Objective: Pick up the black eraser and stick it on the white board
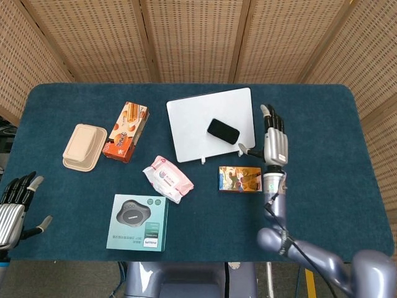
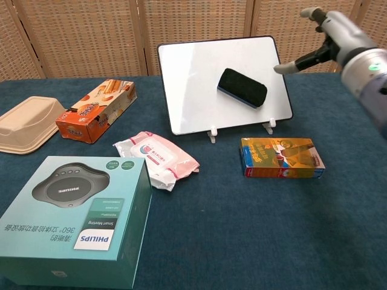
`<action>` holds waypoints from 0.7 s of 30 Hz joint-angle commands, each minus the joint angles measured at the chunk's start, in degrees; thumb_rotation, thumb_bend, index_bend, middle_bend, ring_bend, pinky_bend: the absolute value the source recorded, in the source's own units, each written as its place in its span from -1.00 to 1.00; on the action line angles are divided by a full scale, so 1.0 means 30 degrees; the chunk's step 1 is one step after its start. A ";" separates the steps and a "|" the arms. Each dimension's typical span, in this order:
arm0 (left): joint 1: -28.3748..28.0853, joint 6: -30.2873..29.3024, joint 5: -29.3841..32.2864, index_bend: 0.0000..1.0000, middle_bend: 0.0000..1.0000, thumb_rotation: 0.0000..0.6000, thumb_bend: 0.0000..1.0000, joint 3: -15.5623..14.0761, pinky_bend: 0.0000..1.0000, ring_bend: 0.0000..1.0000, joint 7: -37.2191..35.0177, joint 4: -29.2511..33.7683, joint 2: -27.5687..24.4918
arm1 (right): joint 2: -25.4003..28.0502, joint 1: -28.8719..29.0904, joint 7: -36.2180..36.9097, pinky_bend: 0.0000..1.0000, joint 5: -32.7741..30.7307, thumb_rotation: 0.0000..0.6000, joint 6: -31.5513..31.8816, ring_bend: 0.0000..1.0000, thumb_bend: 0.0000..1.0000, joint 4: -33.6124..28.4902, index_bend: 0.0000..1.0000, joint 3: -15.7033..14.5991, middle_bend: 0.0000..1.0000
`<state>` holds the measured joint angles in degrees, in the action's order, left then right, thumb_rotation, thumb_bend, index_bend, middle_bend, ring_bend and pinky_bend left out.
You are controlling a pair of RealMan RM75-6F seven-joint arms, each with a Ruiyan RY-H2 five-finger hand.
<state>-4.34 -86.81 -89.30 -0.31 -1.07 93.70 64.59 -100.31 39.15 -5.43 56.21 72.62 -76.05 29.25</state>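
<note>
The black eraser clings to the white board, which stands tilted on small feet at the table's middle back. My right hand hovers to the right of the board, fingers spread, holding nothing and clear of the eraser. At the table's near left corner my left hand is open and empty, seen only in the head view.
An orange snack box lies in front of the board. A pink wipes pack, a teal Philips box, a biscuit box and a beige lunch container fill the left half.
</note>
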 commanded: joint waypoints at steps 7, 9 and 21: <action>0.0193 -0.0218 -0.0319 -1.00 -1.00 1.00 -0.51 -0.0155 -1.00 -1.00 0.0626 0.0354 -0.0008 | 0.6982 -0.5416 0.5230 -1.00 0.5871 1.00 0.0463 -1.00 -0.92 -0.4714 -1.00 -0.4859 -1.00; 0.0220 -0.0236 -0.0393 -1.00 -1.00 1.00 -0.53 -0.0192 -1.00 -1.00 0.0855 0.0391 0.0020 | 0.7251 -0.6049 0.6341 -1.00 0.7253 1.00 0.1369 -1.00 -0.92 -0.4005 -1.00 -0.5549 -1.00; 0.0387 -0.0457 -0.0685 -1.00 -1.00 1.00 -0.55 -0.0282 -1.00 -1.00 0.1812 0.0586 0.0171 | 0.8184 -0.8352 0.6338 -1.00 1.2137 1.00 0.5772 -1.00 -0.89 -0.0394 -1.00 -0.8254 -1.00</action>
<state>-3.19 -88.18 -91.34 -1.14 4.35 95.46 65.09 -76.02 15.47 14.18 91.05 87.83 -78.98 5.45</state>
